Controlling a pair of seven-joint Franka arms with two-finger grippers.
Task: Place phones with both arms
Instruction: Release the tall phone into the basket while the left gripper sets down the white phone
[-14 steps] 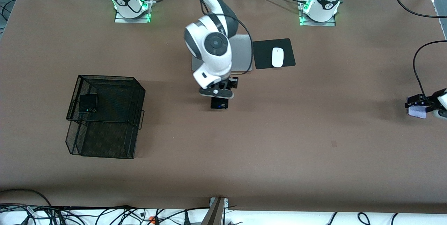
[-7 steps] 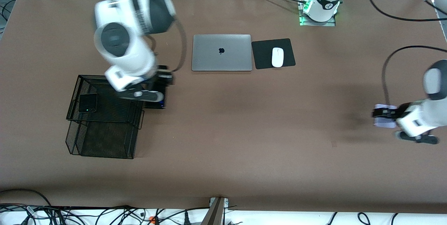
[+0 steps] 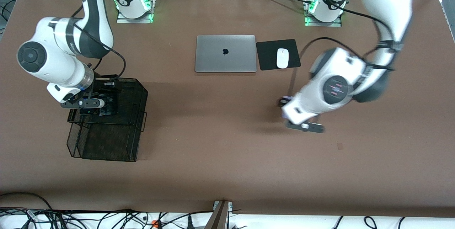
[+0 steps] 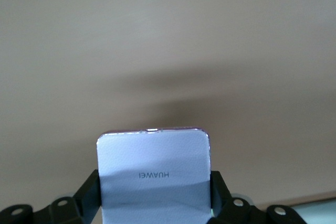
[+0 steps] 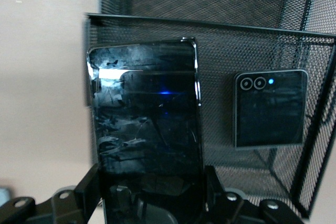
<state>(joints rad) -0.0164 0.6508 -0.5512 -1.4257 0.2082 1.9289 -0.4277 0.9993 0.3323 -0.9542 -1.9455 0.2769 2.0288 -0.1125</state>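
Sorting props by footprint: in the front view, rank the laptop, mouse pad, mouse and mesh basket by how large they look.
Largest to smallest:
1. black mesh basket
2. silver laptop
3. black mouse pad
4. white mouse

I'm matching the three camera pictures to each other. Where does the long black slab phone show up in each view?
Front view: long black slab phone, mostly hidden under the right gripper, over the mesh basket.
Right wrist view: it stands between the fingers.
Left wrist view: not in it.
Shared landmark: the basket, also seen in the right wrist view.
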